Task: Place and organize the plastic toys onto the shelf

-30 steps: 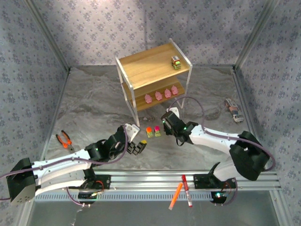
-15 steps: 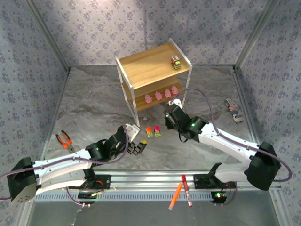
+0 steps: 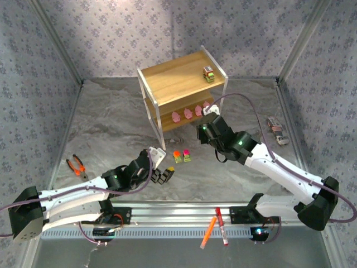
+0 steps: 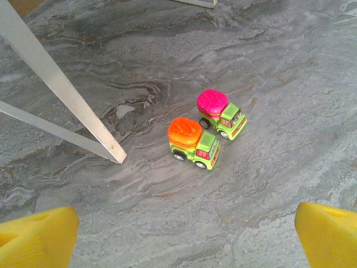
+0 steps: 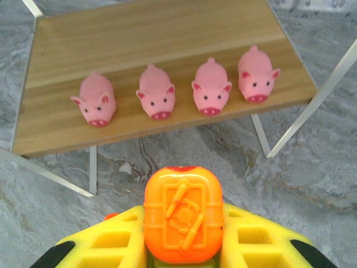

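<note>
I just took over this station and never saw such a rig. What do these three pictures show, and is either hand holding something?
Two robot arms, left and right, are fixed at the table's near edge. The wide picture looks down from above and behind them. The other two come from a camera on each wrist, so the yellow pads at the bottom are that arm's own fingers. The right hand is shut on an orange-topped truck, facing the shelf, where four pink pigs stand on the lower board. The left hand is open and empty, facing two more trucks on the table. A fourth truck sits on the top board. Pliers and marker pens lie nearby.
</note>
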Robot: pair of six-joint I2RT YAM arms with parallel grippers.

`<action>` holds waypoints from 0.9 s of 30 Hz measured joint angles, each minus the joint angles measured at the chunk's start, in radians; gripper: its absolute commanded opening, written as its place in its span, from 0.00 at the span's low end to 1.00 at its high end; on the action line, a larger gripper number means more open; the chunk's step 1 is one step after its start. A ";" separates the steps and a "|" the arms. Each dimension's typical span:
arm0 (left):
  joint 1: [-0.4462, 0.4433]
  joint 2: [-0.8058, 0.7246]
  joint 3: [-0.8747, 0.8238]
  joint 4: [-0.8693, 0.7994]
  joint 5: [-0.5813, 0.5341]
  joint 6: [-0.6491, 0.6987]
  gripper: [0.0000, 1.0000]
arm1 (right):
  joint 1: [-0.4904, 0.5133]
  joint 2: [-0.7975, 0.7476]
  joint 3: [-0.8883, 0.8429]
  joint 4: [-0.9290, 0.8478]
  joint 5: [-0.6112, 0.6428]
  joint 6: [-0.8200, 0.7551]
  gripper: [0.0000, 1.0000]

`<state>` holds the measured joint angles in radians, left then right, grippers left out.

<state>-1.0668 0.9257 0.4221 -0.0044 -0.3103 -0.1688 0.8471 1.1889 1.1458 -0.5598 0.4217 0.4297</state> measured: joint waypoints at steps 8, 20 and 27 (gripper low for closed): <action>0.000 0.000 0.000 0.000 0.003 0.000 0.99 | 0.000 0.010 0.159 -0.063 0.017 -0.061 0.27; 0.000 0.000 0.000 0.000 0.004 0.000 0.99 | -0.001 0.113 0.397 -0.113 0.035 -0.167 0.27; 0.000 0.000 0.000 0.000 0.003 0.000 0.99 | -0.025 0.196 0.540 -0.127 0.035 -0.215 0.27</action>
<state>-1.0668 0.9257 0.4221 -0.0044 -0.3069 -0.1692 0.8219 1.3846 1.6859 -0.6872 0.4564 0.2150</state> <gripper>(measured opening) 0.994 0.276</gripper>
